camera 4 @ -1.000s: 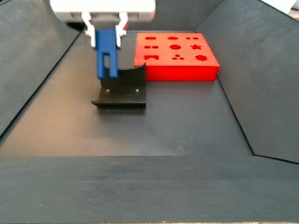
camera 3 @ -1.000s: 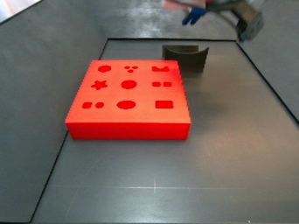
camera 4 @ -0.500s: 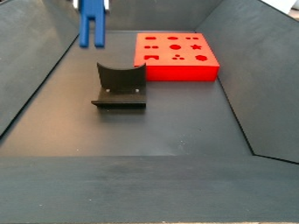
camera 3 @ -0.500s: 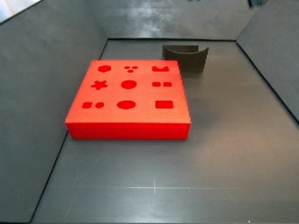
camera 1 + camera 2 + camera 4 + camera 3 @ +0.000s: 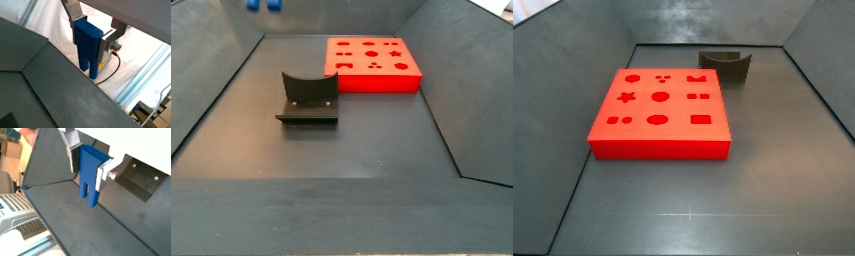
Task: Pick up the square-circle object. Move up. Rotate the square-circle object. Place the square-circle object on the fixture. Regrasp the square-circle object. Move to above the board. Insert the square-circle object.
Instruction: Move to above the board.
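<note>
The pincer (image 5: 93, 31) is seen clamped on the square-circle object (image 5: 87, 46), which hangs narrow end down between the fingers (image 5: 102, 172) in both wrist views. In a side view only its blue tips (image 5: 262, 5) show at 11 o'clock, high above the fixture (image 5: 307, 97). The move-up step is judged in hand; rotation is called for next. The board (image 5: 657, 113) lies untouched.
</note>
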Motion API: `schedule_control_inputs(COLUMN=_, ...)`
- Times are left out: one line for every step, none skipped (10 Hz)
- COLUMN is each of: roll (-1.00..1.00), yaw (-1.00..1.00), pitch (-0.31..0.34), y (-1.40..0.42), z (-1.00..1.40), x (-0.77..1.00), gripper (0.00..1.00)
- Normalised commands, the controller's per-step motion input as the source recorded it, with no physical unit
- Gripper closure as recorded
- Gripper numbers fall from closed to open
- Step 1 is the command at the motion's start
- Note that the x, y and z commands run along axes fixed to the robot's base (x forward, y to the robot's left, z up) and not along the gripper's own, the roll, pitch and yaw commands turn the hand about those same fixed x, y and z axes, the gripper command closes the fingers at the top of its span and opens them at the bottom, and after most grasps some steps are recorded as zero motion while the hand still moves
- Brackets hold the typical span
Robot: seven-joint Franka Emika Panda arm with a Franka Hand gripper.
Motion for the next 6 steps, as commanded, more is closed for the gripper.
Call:
schedule_control_inputs(roll=-0.05, yaw=0.08, pitch=0.157, y=0.0, z=0.21, x=0.03, gripper=1.0)
schedule_control_inputs(roll=-1.0, yaw=-0.09, pitch=0.055, y=-1.0, z=0.12, x=-0.54, gripper=1.0)
schedule_control_inputs(roll=-1.0, yaw=-0.09, pitch=0.048, y=-1.0, z=0.12, x=-0.54, gripper=1.0)
schedule_control_inputs(roll=-1.0, yaw=-0.09, pitch=0.033, y=-1.0, z=0.13, x=-0.57, gripper=1.0)
schedule_control_inputs(roll=-1.0, yaw=-0.08, pitch=0.027, y=-1.0, z=0.12, x=-0.58, gripper=1.0)
schedule_control_inputs(roll=-1.0, yaw=-0.08, pitch=0.031, y=-1.0, z=0.12, x=-0.58, gripper=1.0)
